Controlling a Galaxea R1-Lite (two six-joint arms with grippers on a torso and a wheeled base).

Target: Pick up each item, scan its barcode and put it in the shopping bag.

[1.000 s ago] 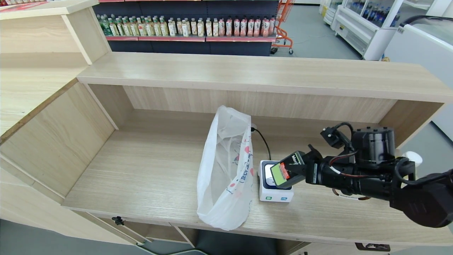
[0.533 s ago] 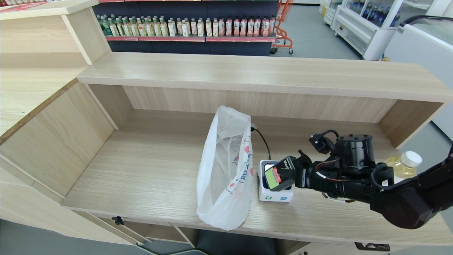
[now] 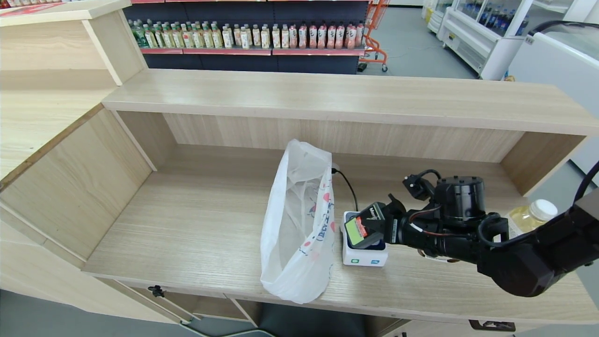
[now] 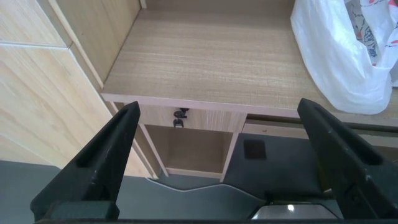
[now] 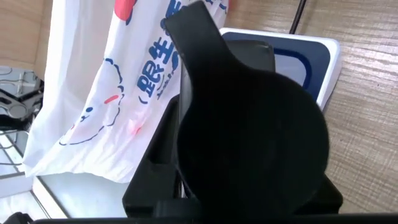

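Wooden counter (image 3: 196, 224) held the white shopping bag (image 3: 299, 224), standing open, with the white scanner (image 3: 365, 256) just beside it. Right gripper (image 3: 380, 224) was clamped on a small dark pack (image 3: 354, 232) (green face toward the bag) just above the scanner. Left gripper (image 4: 221, 158) hung off the counter's near edge, fingers spread wide, holding nothing.

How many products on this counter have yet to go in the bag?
2: a green-and-black pack held in the right pincer above the scanner, and a white-capped bottle at the counter's right end. The arm may hide others.
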